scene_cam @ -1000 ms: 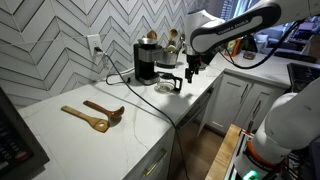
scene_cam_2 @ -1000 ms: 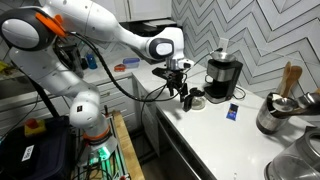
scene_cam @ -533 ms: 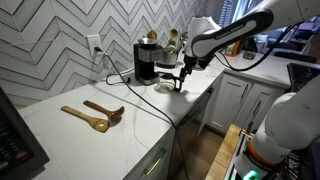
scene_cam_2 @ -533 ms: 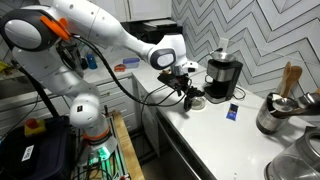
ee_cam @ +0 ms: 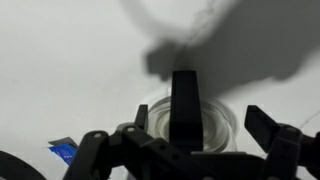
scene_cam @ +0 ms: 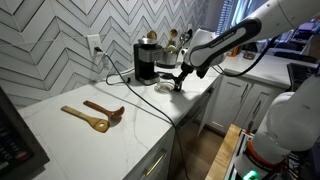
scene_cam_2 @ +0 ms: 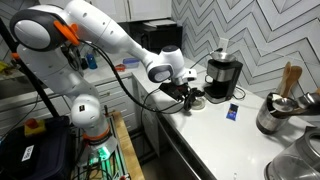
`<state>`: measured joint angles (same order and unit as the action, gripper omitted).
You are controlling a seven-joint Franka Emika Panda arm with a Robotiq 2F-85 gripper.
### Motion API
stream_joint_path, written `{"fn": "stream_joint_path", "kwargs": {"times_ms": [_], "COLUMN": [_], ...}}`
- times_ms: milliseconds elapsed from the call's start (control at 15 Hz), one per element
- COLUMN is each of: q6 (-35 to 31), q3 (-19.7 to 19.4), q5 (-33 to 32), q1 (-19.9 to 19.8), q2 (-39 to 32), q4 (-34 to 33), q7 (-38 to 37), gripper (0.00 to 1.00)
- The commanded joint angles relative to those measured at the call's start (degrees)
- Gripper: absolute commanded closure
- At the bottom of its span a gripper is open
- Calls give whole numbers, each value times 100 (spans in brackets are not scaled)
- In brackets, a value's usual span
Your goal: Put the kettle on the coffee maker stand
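on the left of the white counter (scene_cam: 60, 135) we see two wooden spoons (scene_cam: 95, 115) lying together. further right stands the black coffee machine (scene_cam: 148, 60) with its stand (scene_cam: 147, 79). the kettle (scene_cam: 163, 86) sits on the counter just right of the stand, not on it. right again, the gripper (scene_cam: 179, 82) hangs low over the kettle's handle (ee_cam: 184, 95). in the wrist view its fingers (ee_cam: 268, 125) are spread apart on either side of the handle, clamping nothing.

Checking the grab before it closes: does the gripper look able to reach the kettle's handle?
Probably yes: the gripper hangs open just above the kettle, the black handle lies between its jaws, and nothing sits in between.
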<state>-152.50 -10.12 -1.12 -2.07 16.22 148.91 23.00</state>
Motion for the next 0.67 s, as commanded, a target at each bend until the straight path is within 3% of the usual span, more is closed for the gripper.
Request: {"fn": "stream_joint_path", "kwargs": {"times_ms": [0,67,133,267,400,467,600], "q6": [-309,-338,-355,-342,-322,-308,-308], "q3": [-185,-184,-184,-184,-203,-219,-238], "q5": [263,228,200,137,138,159,173], "q1": [172,152,134,94,93,102,111], "q2": [-96,-109,-120,-112,-111,-121,-134], "q4": [180,182,184,178,167,152,135], "q7": [505,544,559,576,625,659,708], "gripper": [26,30,40,16,23,40,50]}}
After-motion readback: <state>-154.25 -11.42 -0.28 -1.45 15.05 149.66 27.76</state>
